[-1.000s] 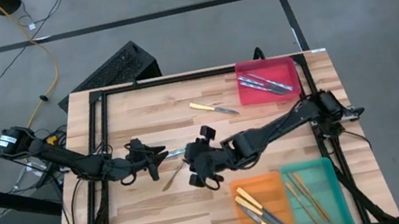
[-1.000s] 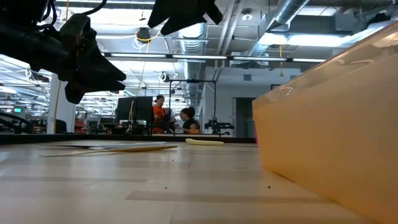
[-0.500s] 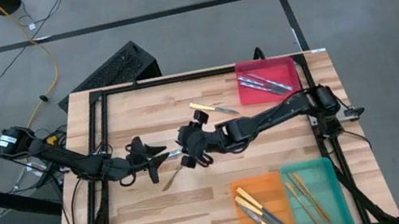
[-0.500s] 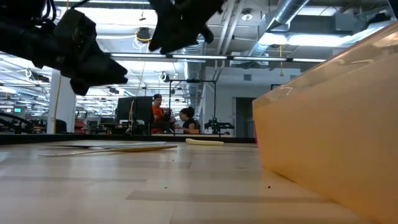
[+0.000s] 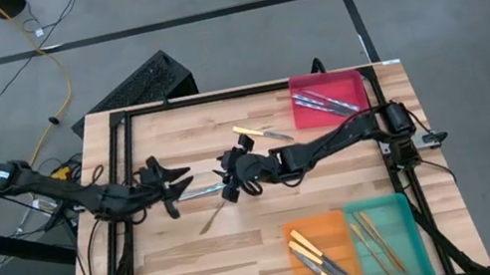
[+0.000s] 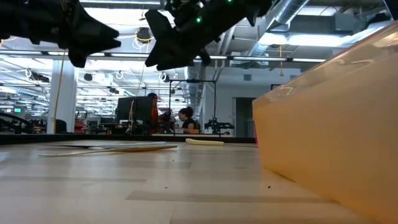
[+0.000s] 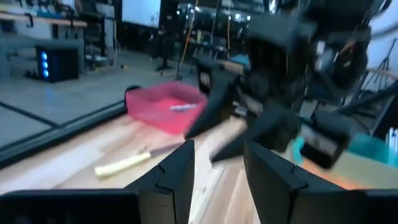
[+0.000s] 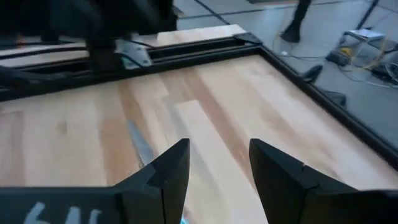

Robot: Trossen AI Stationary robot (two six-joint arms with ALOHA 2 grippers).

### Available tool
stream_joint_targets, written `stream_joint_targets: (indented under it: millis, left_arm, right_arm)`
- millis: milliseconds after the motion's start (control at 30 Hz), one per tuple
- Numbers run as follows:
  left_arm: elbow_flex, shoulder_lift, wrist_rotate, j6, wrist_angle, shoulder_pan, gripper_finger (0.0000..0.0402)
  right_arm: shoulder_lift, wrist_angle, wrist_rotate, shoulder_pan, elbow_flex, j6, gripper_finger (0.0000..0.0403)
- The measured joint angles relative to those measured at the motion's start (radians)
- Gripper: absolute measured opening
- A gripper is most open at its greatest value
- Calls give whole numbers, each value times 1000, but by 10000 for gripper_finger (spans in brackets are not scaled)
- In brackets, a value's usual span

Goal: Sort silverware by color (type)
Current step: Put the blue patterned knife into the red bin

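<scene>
1. Silverware is mostly sorted, by our reading. The red tray [image 5: 349,107] holds a few silver-and-blue pieces, the orange tray [image 5: 299,261] holds yellow-handled ones, and the teal tray [image 5: 405,229] beside it holds tan wooden ones.

2. Left on the counter [image 5: 196,262], as far as we see: a yellow-handled knife [image 5: 263,133] just beside the red tray, on the side toward the counter's middle; a silver-bladed utensil [image 5: 196,193] farther from that tray, near mid-counter; and a tan utensil [image 5: 211,219] just beyond it, away from the red tray. We judge three pieces remain.

3. Left end effector [image 5: 164,182] is above the counter, well apart from the red tray. Its fingers stand apart with nothing between them in its wrist view, so released.

4. Right end effector [image 5: 229,179] sits between the red tray and the left end effector, facing the latter. Its fingers [image 8: 166,171] are parted and empty.

5. Silver-bladed utensil lies between the two end effectors. The right wrist view shows its blade [image 8: 140,148] on the wood just ahead of the open fingers, not touched. Both end effectors appear raised off the counter in the low view.

6. Judgement: this piece is the next pick; which end effector takes it we cannot tell.
</scene>
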Motion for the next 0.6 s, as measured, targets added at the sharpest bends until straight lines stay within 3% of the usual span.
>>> stream_joint_targets:
  millis: [233, 600]
  left_arm:
    - [0, -129, 0, 38, -57, 0, 122]
    - [0, -143, 0, 34, -62, 0, 122]
  right_arm:
    - [-1, 200, -117, -21, -85, -55, 192]
    - [22, 326, -166, -40, -147, -120, 191]
